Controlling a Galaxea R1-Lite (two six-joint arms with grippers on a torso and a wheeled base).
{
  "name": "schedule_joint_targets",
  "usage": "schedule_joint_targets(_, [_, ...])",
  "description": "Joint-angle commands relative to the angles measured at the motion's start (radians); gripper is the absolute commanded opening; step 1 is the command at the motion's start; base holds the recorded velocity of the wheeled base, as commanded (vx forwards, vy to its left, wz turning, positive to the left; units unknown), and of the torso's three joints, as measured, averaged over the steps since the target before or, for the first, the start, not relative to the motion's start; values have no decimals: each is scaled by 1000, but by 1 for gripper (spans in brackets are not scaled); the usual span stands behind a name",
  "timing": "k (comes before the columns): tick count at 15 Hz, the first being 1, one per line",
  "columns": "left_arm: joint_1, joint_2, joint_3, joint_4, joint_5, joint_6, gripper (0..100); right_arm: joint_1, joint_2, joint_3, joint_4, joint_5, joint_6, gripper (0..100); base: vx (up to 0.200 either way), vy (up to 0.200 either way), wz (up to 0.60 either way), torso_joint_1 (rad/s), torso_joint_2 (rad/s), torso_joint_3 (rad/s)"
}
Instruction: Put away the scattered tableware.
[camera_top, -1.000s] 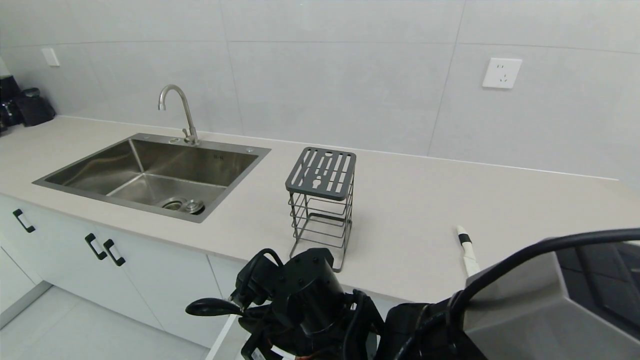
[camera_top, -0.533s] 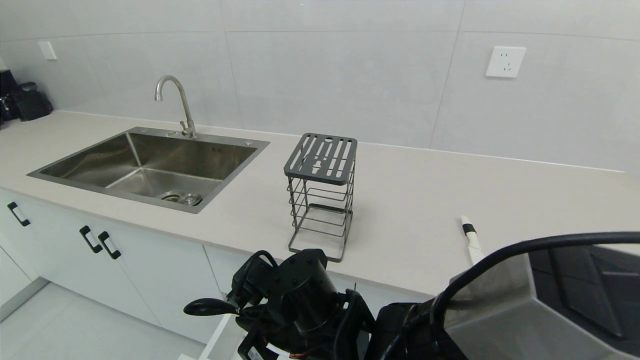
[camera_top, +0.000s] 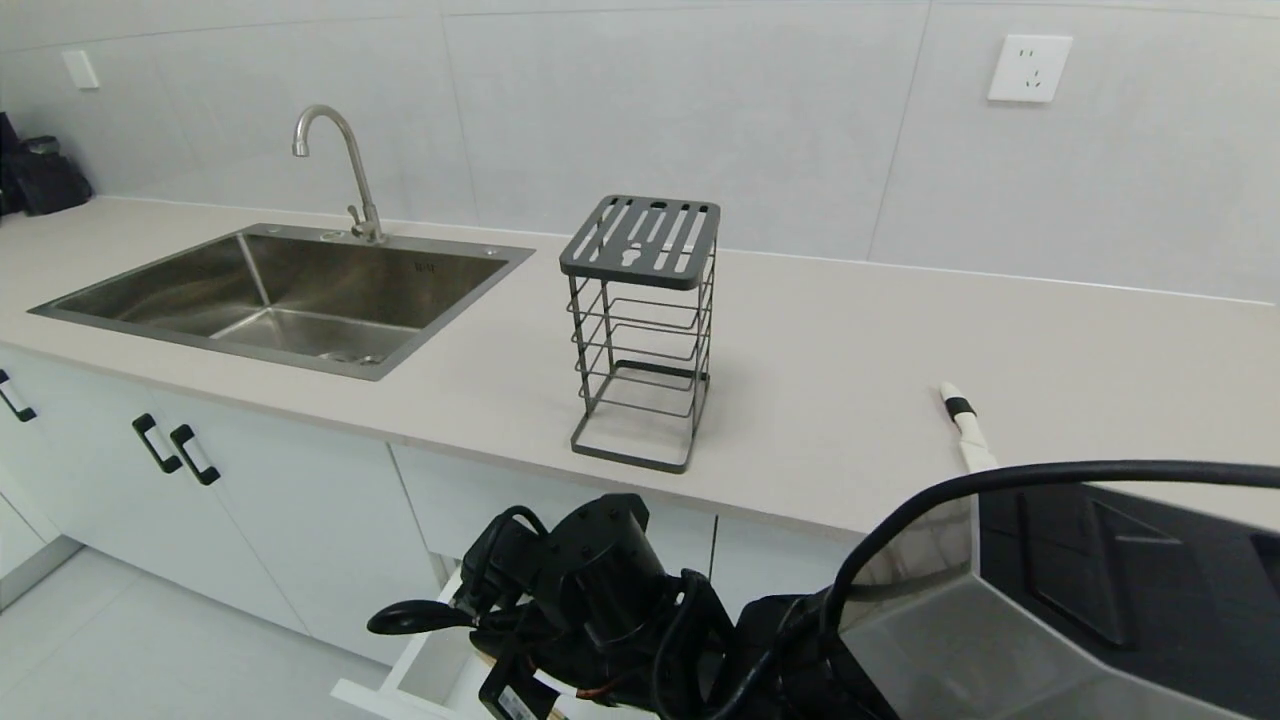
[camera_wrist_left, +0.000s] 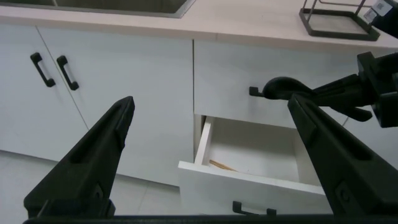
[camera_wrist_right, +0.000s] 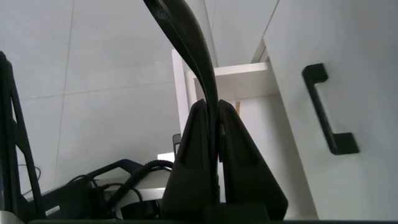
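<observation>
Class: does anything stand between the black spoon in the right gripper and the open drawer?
Nothing visible does. The right gripper holds the black spoon above the open drawer, with clear space between them.

A wall (camera_top: 700, 100) of large pale grey tiles, which carried a white socket (camera_top: 1029, 68) and a white switch plate (camera_top: 79, 69), rose behind a long beige countertop (camera_top: 850, 330). A steel sink (camera_top: 200, 343) with a curved faucet (camera_top: 352, 180) was set into the countertop, and a dark appliance (camera_top: 40, 180) stood at its far left end. Below were white cabinets (camera_top: 300, 520) with black handles (camera_top: 195, 455), one drawer (camera_wrist_left: 205, 183) pulled open, above a pale tiled floor (camera_top: 130, 650).
</observation>
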Motion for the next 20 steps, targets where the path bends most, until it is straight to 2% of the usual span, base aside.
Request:
schedule_joint_targets(1, [0, 1, 0, 0, 0, 0, 100, -4, 13, -1, -1, 1, -8, 0, 0, 0, 0, -261, 505, 251])
schedule_joint_targets(5, [0, 1, 0, 0, 0, 0, 100, -10, 13, -3, 0, 1, -31, 0, 0, 0, 0, -240, 470, 228])
schedule_joint_targets(11, [0, 1, 0, 0, 0, 0, 100, -18, 27, 0, 0, 1, -31, 0, 0, 0, 0, -46, 97, 49])
schedule_joint_targets(16, [0, 1, 0, 0, 0, 0, 100, -27, 35, -1, 0, 1, -31, 0, 0, 0, 0, -179, 346, 160])
schedule_joint_targets(20, [0, 1, 0, 0, 0, 0, 100, -49, 56, -1, 2, 1, -22, 0, 0, 0, 0, -29, 55, 21])
